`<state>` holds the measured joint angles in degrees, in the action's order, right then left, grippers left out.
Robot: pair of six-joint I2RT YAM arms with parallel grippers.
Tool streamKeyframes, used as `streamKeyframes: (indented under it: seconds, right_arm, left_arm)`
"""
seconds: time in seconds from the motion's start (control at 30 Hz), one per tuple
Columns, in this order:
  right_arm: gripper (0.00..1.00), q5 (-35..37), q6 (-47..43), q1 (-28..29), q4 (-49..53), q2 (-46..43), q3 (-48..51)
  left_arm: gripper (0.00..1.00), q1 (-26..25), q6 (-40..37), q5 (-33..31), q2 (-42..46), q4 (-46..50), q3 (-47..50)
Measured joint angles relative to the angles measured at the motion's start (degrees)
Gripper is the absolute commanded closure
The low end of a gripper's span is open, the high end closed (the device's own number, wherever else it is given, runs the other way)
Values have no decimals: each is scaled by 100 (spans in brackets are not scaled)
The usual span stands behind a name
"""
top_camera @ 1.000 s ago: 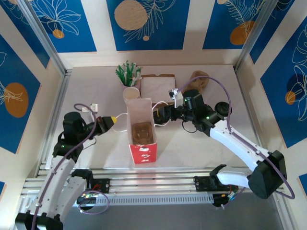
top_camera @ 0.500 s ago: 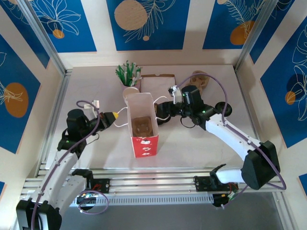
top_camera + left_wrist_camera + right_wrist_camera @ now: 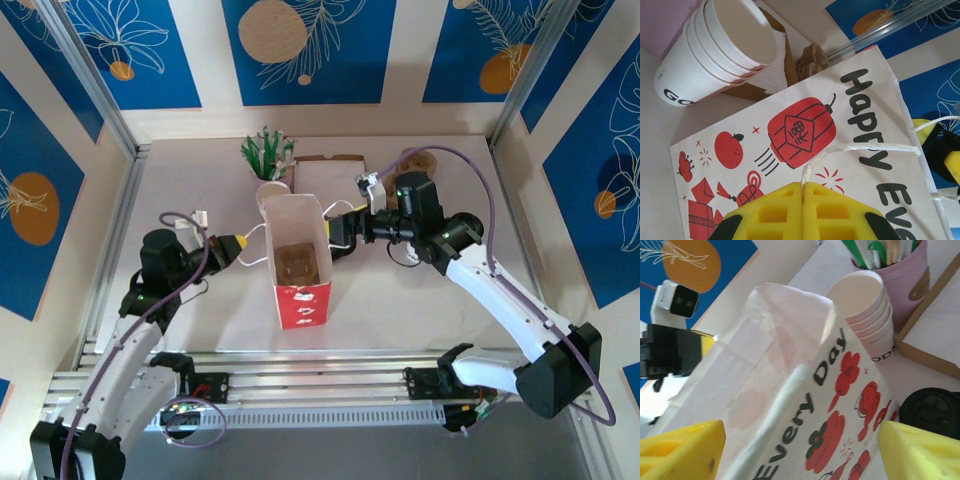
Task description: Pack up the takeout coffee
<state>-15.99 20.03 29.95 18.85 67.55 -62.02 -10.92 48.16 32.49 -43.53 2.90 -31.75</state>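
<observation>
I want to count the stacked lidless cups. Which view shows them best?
Left wrist: the stack of cups is large, rims clearly separated. Right wrist shows it smaller, beyond the paper bag. In top external it is tiny, behind the bag.

The open paper bag (image 3: pixel 302 303) stood mid-worktop (image 3: pixel 420 300) with a brown carrier (image 3: pixel 297 266) inside. My left gripper (image 3: pixel 240 245) met its handle (image 3: pixel 257 248), and my right gripper (image 3: pixel 338 232) its right wall.
</observation>
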Motion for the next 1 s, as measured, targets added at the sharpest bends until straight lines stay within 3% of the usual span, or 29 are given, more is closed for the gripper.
streamKeyframes:
  seconds: [0.3,0.4,0.47,0.57,0.7,0.83,1.0]
  right_arm:
    - [21,-149,-39,-164,387,-149,-295]
    - [30,-138,-37,-240,533,-177,-483]
    - [49,-116,-79,-273,614,-177,-632]
    - [70,-59,-66,-302,713,-177,-708]
    - [81,-42,-31,-341,824,-177,-673]
    - [100,-55,33,-350,785,-186,-525]
    - [100,-79,284,-492,258,-308,168]
  left_arm:
    - [100,-44,-2,-70,74,186,-90]
    - [100,-48,-4,-96,79,245,-90]
    - [100,-48,-2,-107,85,258,-90]
    - [100,-50,-4,-109,122,271,-90]
    - [100,-52,-7,-109,155,273,-90]
    - [100,-52,-4,-109,155,271,-90]
    - [100,-55,2,-109,186,225,-39]
